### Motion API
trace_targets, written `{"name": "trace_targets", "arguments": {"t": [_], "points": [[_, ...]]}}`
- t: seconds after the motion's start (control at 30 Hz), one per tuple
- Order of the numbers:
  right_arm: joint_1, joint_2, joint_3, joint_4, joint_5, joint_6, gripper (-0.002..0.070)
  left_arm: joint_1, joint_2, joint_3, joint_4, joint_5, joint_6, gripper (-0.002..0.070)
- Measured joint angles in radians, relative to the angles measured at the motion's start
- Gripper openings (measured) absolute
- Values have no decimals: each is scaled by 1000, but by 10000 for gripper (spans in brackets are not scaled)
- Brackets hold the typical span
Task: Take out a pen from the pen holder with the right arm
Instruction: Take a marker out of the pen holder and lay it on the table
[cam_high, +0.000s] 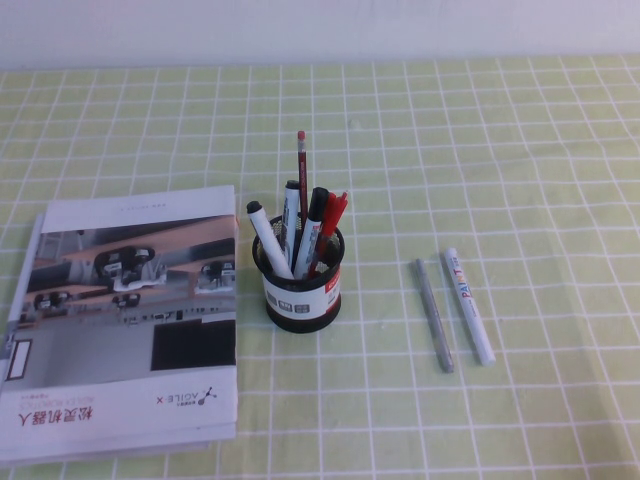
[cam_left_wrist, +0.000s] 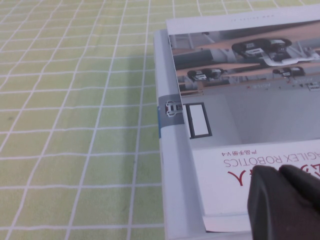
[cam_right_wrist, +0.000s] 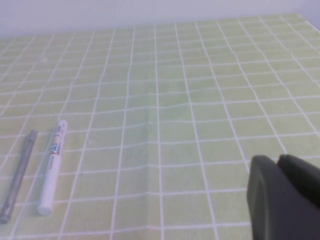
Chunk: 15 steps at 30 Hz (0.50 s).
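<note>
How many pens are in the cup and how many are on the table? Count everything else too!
Pens in the pen holder: 5
Loose pens on the tablecloth: 2, a grey pen and a white paint marker
Pen holder: 1
Booklet stack: 1
Grippers: 2, both shut, left gripper above the booklets, right gripper above bare cloth
Total: 11

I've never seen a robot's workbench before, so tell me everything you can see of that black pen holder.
The pen holder is a round black mesh cup with a white label band, standing upright on the green checked cloth, between the booklet and two loose pens, touching neither. It holds several pens leaning out, black-capped and red. Neither gripper touches it: the left gripper hangs over the booklet, the right gripper over bare cloth.
</note>
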Motion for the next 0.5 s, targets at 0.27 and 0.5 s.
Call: {"name": "trace_targets", "arguments": {"t": [0.27, 0.5], "points": [[0, -116, 2, -2, 113, -26, -12, 0, 0, 0, 0, 0, 0, -5], [0, -116, 2, -5, 209, -29, -13, 0, 0, 0, 0, 0, 0, -5]]}}
